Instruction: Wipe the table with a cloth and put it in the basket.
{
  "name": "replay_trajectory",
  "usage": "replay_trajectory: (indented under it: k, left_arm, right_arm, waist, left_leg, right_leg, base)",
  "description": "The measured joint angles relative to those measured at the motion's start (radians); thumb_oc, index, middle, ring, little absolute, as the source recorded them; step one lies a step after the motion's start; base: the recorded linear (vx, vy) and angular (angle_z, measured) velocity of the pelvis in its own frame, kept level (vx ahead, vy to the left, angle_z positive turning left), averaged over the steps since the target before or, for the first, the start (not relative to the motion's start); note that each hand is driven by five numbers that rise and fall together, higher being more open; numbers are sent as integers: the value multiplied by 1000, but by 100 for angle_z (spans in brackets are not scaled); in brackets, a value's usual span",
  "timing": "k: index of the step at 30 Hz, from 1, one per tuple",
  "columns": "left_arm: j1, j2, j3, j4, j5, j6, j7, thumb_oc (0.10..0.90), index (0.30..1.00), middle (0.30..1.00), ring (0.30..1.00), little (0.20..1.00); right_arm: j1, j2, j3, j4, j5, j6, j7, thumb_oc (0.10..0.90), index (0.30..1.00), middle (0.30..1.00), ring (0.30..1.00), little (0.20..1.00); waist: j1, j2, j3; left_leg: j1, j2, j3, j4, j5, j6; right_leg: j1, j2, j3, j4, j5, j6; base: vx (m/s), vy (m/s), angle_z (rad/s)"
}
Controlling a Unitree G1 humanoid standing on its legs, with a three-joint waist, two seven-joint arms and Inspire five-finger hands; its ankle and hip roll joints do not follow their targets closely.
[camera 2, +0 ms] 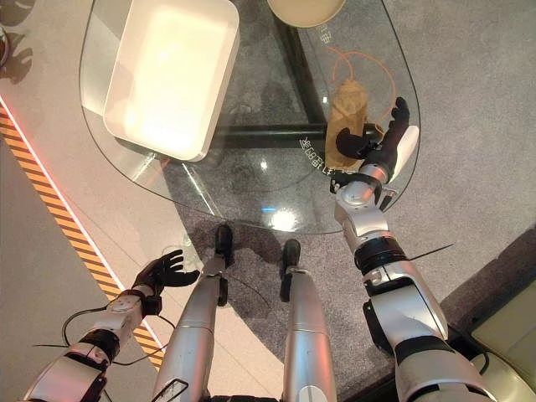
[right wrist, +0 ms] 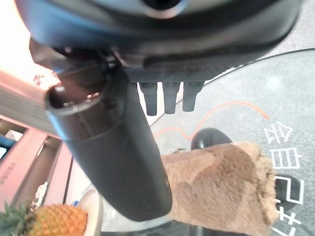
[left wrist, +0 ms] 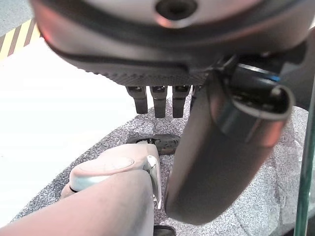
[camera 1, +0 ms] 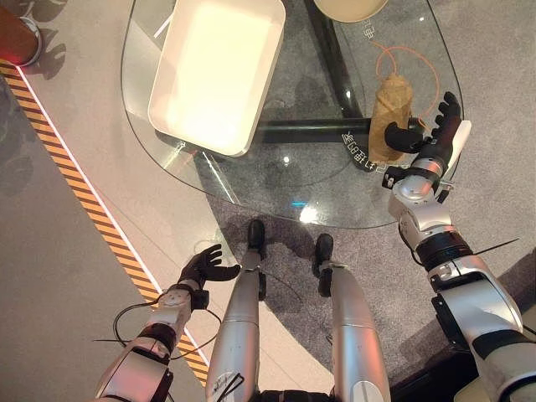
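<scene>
The right robot hand (camera 1: 423, 134) hovers open beside the tan cloth (camera 1: 392, 113) on the glass tabletop (camera 1: 318, 197), thumb above it. The white basket (camera 1: 219, 71) sits well apart. The left robot hand (camera 1: 203, 266) hangs open below.

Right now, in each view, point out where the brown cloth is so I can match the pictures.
Left eye view: cloth lies on the glass table's right part, by the right hand.
Right eye view: cloth in the same spot, right hand by it.
Right wrist view: cloth lies just past the thumb.
Left wrist view: it looks at the floor instead.
Shared landmark: the orange loop on the glass beside the cloth.
</scene>
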State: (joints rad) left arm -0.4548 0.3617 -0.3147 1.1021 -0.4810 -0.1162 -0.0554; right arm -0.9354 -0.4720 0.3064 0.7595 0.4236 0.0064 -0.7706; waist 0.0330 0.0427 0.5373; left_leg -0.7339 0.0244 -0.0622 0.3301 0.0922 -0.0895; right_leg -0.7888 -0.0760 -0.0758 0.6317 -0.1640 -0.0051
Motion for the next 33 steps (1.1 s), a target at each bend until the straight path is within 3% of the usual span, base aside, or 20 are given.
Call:
replay_trajectory:
  k: [7, 14, 33]
  left_arm:
    - [1, -12, -29, -3, 0, 0, 1, 800, 900, 900, 900, 900]
    - [3, -24, -30, -3, 0, 1, 4, 800, 900, 900, 900, 900]
    - [3, -33, -38, -3, 0, 1, 4, 800, 900, 900, 900, 900]
  right_arm:
    - [-32, 14, 38, 63, -1, 52, 2, 800, 900, 900, 900, 900]
    - [-57, 49, 56, 78, 5, 87, 6, 800, 900, 900, 900, 900]
    - [-95, 49, 74, 181, 9, 144, 23, 800, 900, 900, 900, 900]
  waist:
    - [27, 16, 2]
    - [26, 19, 2]
    - [27, 25, 2]
  left_leg:
    - [2, 0, -1, 0, 3, -5]
    - [10, -1, -1, -3, 7, -9]
    - [17, -1, -2, -16, 14, -9]
  right_leg:
    - [0, -3, -4, 9, -4, -5]
    - [5, -4, -4, 12, -4, -5]
    - [6, -5, -5, 12, -6, -7]
  base:
    - [5, 2, 1]
    - [0, 0, 0]
    - [0, 0, 0]
